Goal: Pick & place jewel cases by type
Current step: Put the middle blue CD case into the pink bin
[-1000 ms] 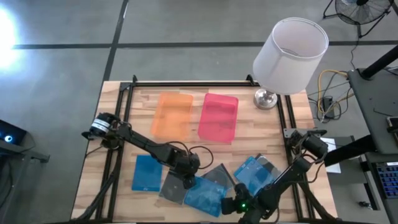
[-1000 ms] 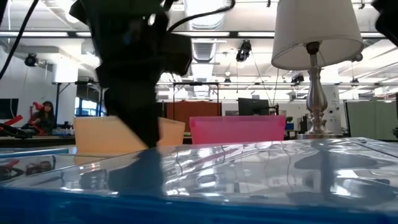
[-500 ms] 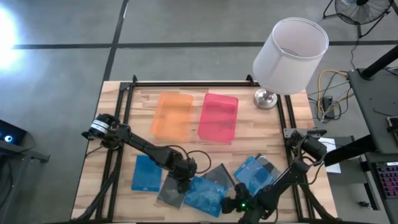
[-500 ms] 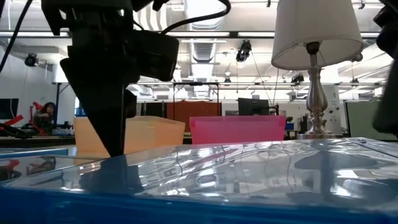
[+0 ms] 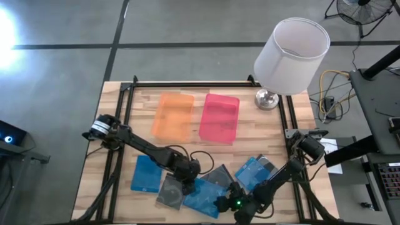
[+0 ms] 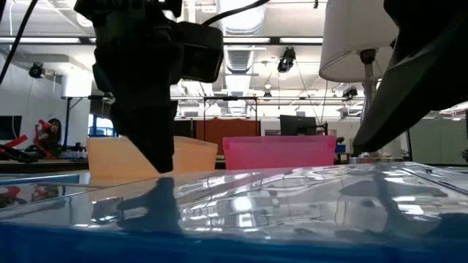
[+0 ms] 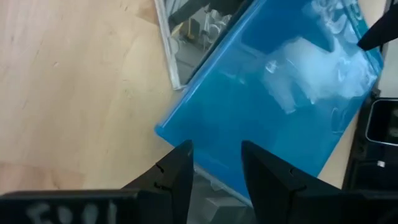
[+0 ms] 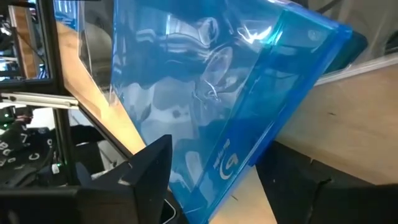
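Near the table's front edge lies a blue jewel case (image 5: 203,199), which fills the low view's foreground (image 6: 256,212). My left gripper (image 5: 187,182) stands open over its left corner (image 7: 186,134), fingers pointing down. My right gripper (image 5: 224,203) is open at that case's right side, and the blue case (image 8: 205,99) reaches between its fingers. A grey jewel case (image 5: 169,191) lies left of the blue one, and another blue case (image 5: 147,174) lies farther left. To the right lie a grey case (image 5: 220,177), a blue case (image 5: 252,172) and a dark case (image 5: 270,167). My left gripper's fingers (image 7: 176,169) stand at the blue case's corner edge; whether they touch it, I cannot tell. My right gripper's fingers (image 8: 148,167) stand wide on either side of the blue case's near corner (image 8: 217,186); whether they touch it, I cannot tell.
An orange tray (image 5: 175,115) and a pink tray (image 5: 220,117) stand side by side at the table's far middle. A lamp with a white shade (image 5: 291,55) stands at the far right corner. Black rails (image 5: 122,119) run along the table's sides.
My right gripper has shifted slightly toward the table's left along the near edge, at the middle blue case. My left gripper swung a little left and came back. The grey case beside it has turned and slid slightly toward the near-left.
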Available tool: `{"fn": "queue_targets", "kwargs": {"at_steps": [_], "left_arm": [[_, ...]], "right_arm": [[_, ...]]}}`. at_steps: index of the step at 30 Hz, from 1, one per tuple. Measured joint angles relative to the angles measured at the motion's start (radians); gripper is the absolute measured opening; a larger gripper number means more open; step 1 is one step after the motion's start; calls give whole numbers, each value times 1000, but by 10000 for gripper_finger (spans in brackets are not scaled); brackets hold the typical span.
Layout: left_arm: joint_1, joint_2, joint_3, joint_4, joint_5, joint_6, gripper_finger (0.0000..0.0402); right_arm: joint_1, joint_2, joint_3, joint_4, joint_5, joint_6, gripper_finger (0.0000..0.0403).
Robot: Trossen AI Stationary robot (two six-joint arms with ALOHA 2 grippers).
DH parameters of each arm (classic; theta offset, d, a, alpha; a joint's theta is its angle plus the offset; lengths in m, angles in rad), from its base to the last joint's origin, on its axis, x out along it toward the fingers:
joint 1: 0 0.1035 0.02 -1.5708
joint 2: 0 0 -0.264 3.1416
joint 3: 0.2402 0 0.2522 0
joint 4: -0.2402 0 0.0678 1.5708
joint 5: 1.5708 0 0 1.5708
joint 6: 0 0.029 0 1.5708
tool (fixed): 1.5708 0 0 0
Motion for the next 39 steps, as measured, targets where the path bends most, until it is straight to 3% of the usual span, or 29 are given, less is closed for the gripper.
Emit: {"fn": "queue_targets", "kwargs": {"at_steps": [11, 19, 27, 33, 39], "left_arm": [[0, 34, -5, 70, 7, -31, 117], [0, 35, -5, 80, 7, -31, 117], [0, 35, -5, 121, 7, -34, 117], [1, 34, -5, 121, 1, -40, 117], [6, -15, 10, 74, -105, 5, 117]], "right_arm": [[-12, -16, 12, 86, 2, -92, 178], [-8, -27, 10, 76, -95, -21, 175], [-14, -28, 14, 79, -67, -37, 165], [-16, -28, 12, 77, -20, -38, 120], [-9, -31, 3, 82, 55, 5, 49]]}}
